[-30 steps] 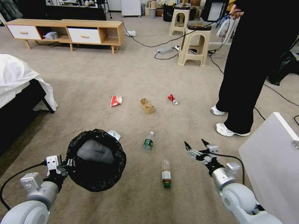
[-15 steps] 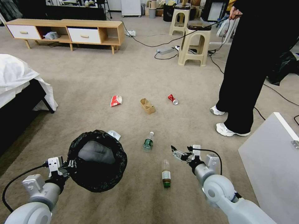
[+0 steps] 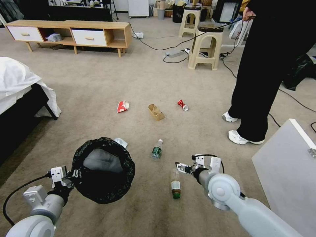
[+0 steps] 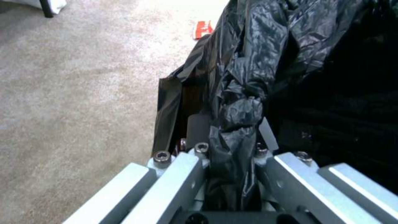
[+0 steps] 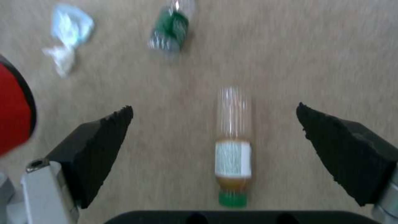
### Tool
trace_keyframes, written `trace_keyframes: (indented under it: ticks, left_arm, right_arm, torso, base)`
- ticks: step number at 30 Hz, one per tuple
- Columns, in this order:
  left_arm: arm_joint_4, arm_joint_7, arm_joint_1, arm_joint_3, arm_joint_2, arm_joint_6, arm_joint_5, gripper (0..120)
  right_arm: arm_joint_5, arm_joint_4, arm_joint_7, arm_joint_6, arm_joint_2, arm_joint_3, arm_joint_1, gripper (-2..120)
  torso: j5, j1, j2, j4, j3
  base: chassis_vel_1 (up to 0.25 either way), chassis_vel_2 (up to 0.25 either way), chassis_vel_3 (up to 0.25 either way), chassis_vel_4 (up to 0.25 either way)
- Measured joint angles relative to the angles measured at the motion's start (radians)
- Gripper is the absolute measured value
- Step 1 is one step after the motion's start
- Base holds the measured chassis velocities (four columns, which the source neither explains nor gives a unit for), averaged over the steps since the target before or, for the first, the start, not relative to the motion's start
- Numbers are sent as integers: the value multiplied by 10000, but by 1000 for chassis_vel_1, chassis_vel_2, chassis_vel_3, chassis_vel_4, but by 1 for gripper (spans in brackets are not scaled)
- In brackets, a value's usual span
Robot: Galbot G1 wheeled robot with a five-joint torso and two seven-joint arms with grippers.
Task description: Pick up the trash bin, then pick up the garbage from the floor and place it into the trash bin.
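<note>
My left gripper is shut on the rim of the trash bin, a round bin lined with a black bag; in the left wrist view its fingers clamp the crinkled bag. My right gripper hangs open just above a green-capped bottle, which lies between the spread pads as the bottle in the right wrist view. Other garbage on the carpet: a green-labelled bottle, a white tissue, a red-white wrapper, a brown paper box and a crushed red can.
A person in black trousers and white shoes stands at the right. A pale panel is close on my right, and a bed is on the left. A low wooden cabinet, stools and floor cables lie farther off.
My right gripper has swung left and lower, from beside the green-capped bottle to just over its clear end. The left arm and the bin have hardly moved.
</note>
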Motion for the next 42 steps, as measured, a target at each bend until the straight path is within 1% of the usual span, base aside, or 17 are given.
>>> trace_keyframes:
  ticks: [2,3,5,9,11,15,17,25,29,34,42]
  left_arm:
    - [63,49,-57,0,0,-21,-28,1]
    - [63,49,-57,0,0,-21,-28,1]
    - [162,97,-136,3,11,-24,-69,1]
    - [253,121,-209,4,21,-29,-111,1]
    - [383,150,-300,4,29,-34,-182,1]
    - [477,178,-363,21,37,-41,-210,1]
    - [604,195,-443,65,74,-46,-245,1]
    - [717,182,-568,131,217,-48,-383,1]
    - [770,151,-610,135,366,-47,-487,1]
    - [809,144,-617,145,453,-41,-535,1]
    - [875,126,-650,127,544,-32,-654,1]
  right_arm:
    - [658,-139,600,-421,17,-424,449,100]
    - [658,-139,600,-421,17,-424,449,100]
    - [1367,-295,1157,-797,27,-862,974,100]
    - [1827,-422,1424,-929,30,-1119,1306,100]
    - [2348,-693,1680,-1066,129,-1273,1663,100]
    - [2604,-928,1751,-1090,255,-1317,1861,100]
    - [2900,-1189,1831,-1102,437,-1419,2062,100]
    - [2975,-1679,1854,-1087,745,-1452,2126,100]
    - [2703,-2117,1723,-1087,913,-1398,2086,100]
    - [2651,-2315,1708,-1085,1091,-1345,2004,100]
    - [2820,-2745,2004,-1130,1510,-1406,1924,100]
  torso:
    - [0,-1,0,0,0]
    - [0,-1,0,0,0]
    - [0,0,0,0,0]
    - [0,-1,0,1,0]
    - [0,0,0,0,0]
    - [0,-1,0,-1,0]
    - [0,0,0,0,0]
    - [0,0,0,-1,0]
    - [0,0,0,-1,0]
    - [0,0,-1,0,0]
    - [0,0,-1,-1,0]
  base:
    - [0,0,0,0]
    - [0,0,0,0]
    - [0,0,0,0]
    - [0,0,0,0]
    - [0,0,0,0]
    - [0,0,0,0]
    - [0,0,0,0]
    - [0,0,0,0]
    - [0,0,0,0]
    - [0,0,0,0]
    - [0,0,0,0]
